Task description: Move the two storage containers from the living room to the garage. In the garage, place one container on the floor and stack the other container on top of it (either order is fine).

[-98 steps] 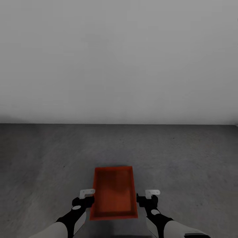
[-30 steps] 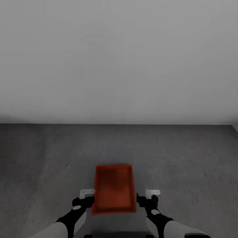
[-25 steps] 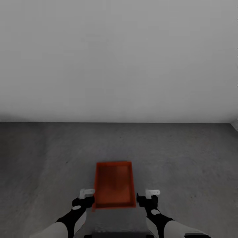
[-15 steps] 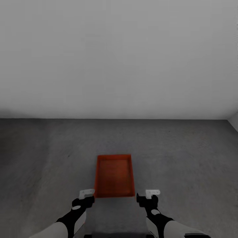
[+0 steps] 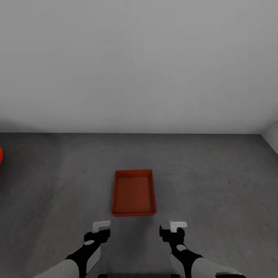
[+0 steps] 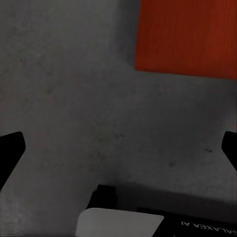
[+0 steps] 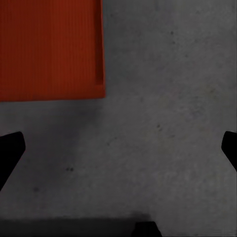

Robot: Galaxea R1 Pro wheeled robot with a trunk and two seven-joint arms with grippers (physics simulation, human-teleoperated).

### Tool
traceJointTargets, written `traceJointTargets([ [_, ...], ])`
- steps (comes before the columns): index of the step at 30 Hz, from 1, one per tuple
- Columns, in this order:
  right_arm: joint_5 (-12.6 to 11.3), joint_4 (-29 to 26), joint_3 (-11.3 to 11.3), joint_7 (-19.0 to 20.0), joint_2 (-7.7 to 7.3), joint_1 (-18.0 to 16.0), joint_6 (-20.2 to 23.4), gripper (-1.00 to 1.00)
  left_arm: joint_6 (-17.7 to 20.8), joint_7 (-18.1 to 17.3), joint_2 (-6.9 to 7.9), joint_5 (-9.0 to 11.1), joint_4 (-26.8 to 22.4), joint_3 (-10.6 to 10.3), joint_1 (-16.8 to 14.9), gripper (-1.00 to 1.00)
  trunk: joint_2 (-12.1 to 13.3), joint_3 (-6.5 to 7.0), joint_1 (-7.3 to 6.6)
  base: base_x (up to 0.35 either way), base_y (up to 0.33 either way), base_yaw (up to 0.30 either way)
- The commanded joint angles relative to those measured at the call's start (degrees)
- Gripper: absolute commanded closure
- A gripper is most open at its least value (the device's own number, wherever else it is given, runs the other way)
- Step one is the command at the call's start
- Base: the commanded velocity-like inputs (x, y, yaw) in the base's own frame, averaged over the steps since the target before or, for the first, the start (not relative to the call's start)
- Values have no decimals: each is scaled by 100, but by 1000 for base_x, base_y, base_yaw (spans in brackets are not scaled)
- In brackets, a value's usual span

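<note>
One orange-red storage container (image 5: 134,192) lies open side up on the dark grey floor (image 5: 216,181) of the garage, ahead of both arms and square to the wall. I cannot tell whether a second bin sits nested in it. My left gripper (image 5: 101,230) and right gripper (image 5: 172,230) hover nearer to me than the bin, one on each side, and touch nothing. In the left wrist view the container (image 6: 186,37) is beyond the wide-apart fingers of the left gripper (image 6: 118,150). The right wrist view shows the container (image 7: 49,47) beyond the right gripper (image 7: 118,150), which is likewise open.
A plain pale grey wall (image 5: 139,65) closes the room a short way behind the bin. A red sliver (image 5: 0,155) shows at the left edge, and a wall corner (image 5: 270,136) at the right. Bare floor surrounds the bin.
The whole view has pulled back from the wall. The bin, earlier between my grippers, now lies farther ahead on the floor. The red sliver and the right corner have come into view.
</note>
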Motion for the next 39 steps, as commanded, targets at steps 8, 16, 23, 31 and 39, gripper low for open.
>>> traceJointTargets([
  [8, 56, 7, -16, -38, 3, -4, -10, -100, -26, 8, -5, 48, 13, -8, -3, -100, -7, -6, -2, -315, 0, 0],
  [16, 56, 7, -17, -38, 5, -4, -10, -100, -31, 8, -6, 48, 13, -9, -3, -100, -7, -6, -2, -265, 0, 0],
  [23, 56, 7, -16, -38, 6, -4, -10, -100, -34, 2, -6, 48, 19, -10, -3, -100, -7, -6, -2, -53, 0, 0],
  [31, 50, 7, -17, -38, 1, -4, -10, -100, -34, 5, -11, 48, 22, -9, -3, -100, -7, 9, -2, -5, 0, 0],
  [39, 47, 7, -17, -38, -3, -4, -17, -100, -34, 3, -15, 48, 22, -10, -3, -100, -7, 75, -2, 0, 0, 0],
])
